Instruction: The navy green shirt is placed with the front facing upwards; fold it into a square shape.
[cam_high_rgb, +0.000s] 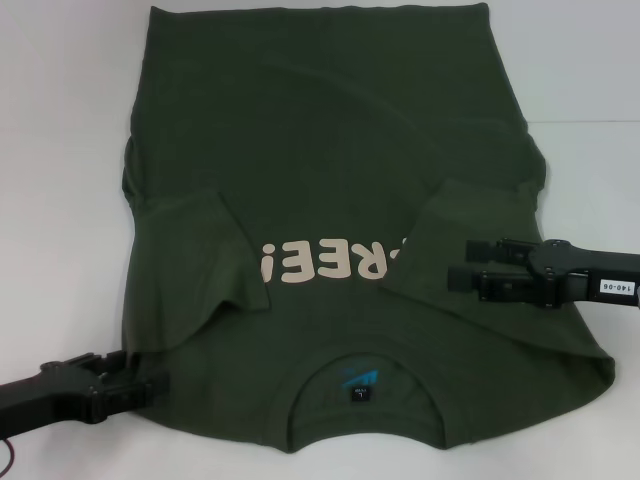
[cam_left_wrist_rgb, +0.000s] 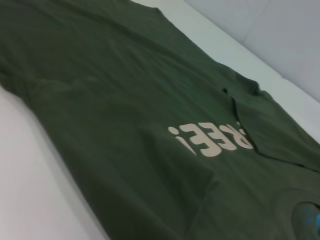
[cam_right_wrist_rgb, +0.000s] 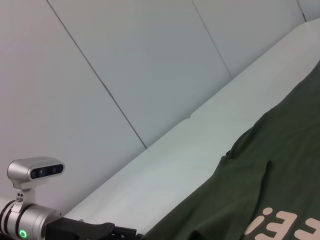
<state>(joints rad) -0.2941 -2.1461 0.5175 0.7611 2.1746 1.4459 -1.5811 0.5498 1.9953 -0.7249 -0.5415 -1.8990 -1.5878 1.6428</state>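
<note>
A: From the head view, where does the navy green shirt (cam_high_rgb: 340, 200) lie?

B: Spread on the white bench (cam_high_rgb: 60, 120), neck opening toward the robot, cream lettering (cam_high_rgb: 330, 262) upward. Both sleeves are folded inward over the chest; the right one covers the lettering's first letter.

A: What does that view give that the wrist views lack?

B: The blue neck label (cam_high_rgb: 360, 382) in full, and both hands together. The left wrist view catches only an edge of the label (cam_left_wrist_rgb: 306, 219), and none of its own fingers. The right wrist view shows the grey wall panels (cam_right_wrist_rgb: 125, 65) behind the bench, plus the left arm's camera (cam_right_wrist_rgb: 35, 171) farther off.

A: The hands?

B: The left hand (cam_high_rgb: 135, 385) lies low at the shirt's near left corner, its fingers level with the cloth edge; they are parted, not pinching. The right hand (cam_high_rgb: 460, 265) reaches in sideways above the folded right sleeve, fingers parted one above the other, gripping nothing.
</note>
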